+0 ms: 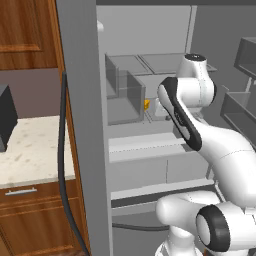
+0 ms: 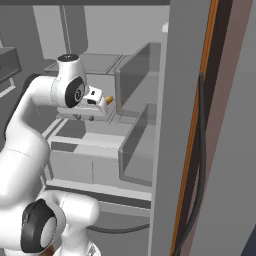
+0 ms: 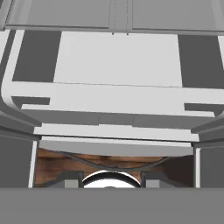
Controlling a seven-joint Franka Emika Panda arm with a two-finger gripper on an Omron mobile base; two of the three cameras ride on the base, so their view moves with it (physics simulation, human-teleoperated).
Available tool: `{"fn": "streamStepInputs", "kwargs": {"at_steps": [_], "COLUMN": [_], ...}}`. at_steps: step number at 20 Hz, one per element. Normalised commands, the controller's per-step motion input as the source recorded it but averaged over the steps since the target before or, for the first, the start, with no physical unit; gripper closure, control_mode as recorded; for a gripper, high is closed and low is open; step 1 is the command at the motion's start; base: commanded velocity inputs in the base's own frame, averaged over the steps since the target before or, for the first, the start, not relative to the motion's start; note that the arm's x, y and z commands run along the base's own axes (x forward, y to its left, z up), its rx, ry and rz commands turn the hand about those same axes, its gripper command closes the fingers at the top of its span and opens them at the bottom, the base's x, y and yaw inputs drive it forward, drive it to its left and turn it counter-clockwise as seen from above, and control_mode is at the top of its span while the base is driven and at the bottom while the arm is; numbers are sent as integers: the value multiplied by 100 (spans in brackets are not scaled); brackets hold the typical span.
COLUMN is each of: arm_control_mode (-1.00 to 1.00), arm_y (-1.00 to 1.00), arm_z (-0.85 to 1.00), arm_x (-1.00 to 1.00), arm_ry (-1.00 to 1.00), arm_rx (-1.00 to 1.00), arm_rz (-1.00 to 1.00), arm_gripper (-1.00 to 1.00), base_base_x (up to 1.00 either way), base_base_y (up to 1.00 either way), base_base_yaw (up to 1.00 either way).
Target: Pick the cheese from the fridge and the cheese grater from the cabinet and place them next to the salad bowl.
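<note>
Cheese (image 2: 108, 99) on the shelf just beyond the gripper (image 2: 104, 101), inside the fridge (image 1: 82, 125).
Risk, as I judge it: the small wedge slips from the tight pinch, or the hand clips a glass shelf or the door frame on the way out. Arm reaches forward into the shelves, elbow raised, hand pointing down.

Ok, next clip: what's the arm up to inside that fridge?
The white arm is reaching into the open fridge, its gripper level with a glass shelf. A small orange-yellow piece, apparently the cheese, sits on the shelf just beyond the gripper's tip, and the gripper is open, with nothing between its fingers. The hand view looks down along the fridge's pale inner walls.
</note>
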Motion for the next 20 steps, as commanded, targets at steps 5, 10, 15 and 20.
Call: {"fn": "streamStepInputs", "kwargs": {"at_steps": [5,10,15,20], "arm_control_mode": [-100,-100,-100,-100], "arm_y": [0,0,0,0], "arm_z": [0,0,18,7], "arm_x": [-10,-8,-2,1], "arm_ry": [-5,-24,-18,-5], "arm_rx": [0,-3,3,6], "arm_rz": [0,3,0,-1], "arm_gripper": [-100,-100,-100,-100], "base_base_x": [0,0,0,0], "base_base_y": [0,0,0,0], "base_base_yaw": [0,0,0,0]}}
